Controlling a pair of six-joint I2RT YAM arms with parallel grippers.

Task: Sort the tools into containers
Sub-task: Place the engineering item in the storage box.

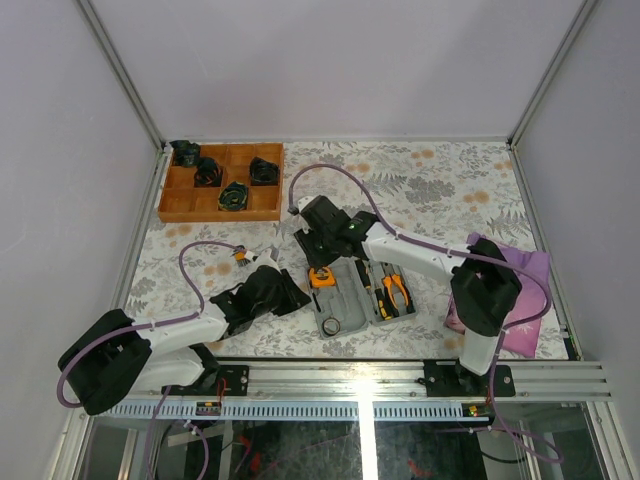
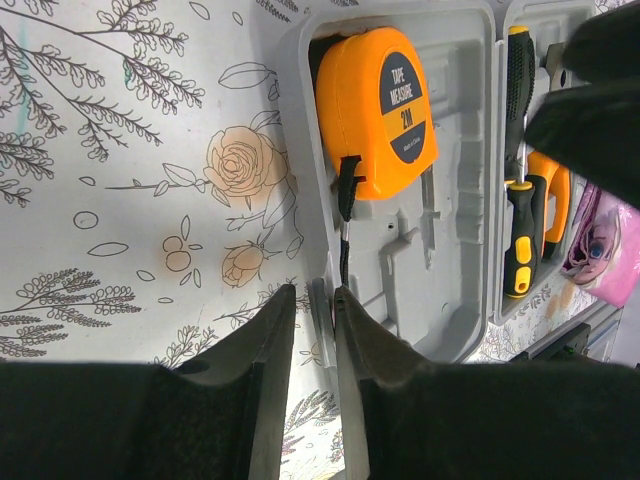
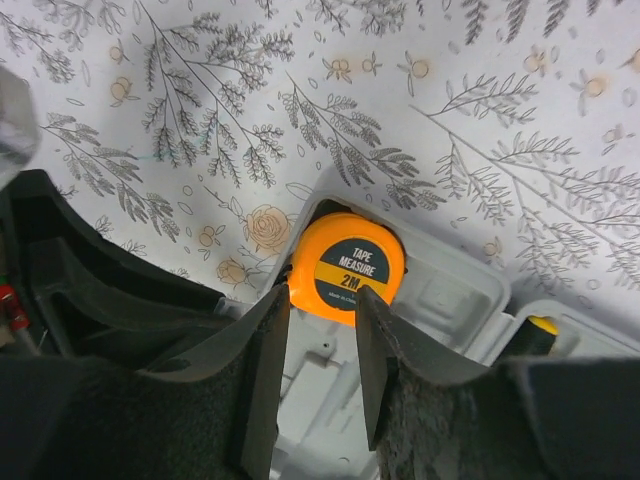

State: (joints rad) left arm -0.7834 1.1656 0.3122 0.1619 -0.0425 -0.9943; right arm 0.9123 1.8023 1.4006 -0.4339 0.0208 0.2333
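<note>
Left wrist view: my left pincer (image 2: 315, 300) is squeezed almost closed, its tips nipping the left rim of the open grey case (image 2: 450, 290). Just beyond them the orange tape measure (image 2: 375, 110) lies in the case's left half. A screwdriver (image 2: 520, 250) and the pliers (image 2: 555, 195) sit in its right half. My right pincer (image 3: 320, 300) hangs over the tape measure, jaws parted, gripping nothing.
</note>
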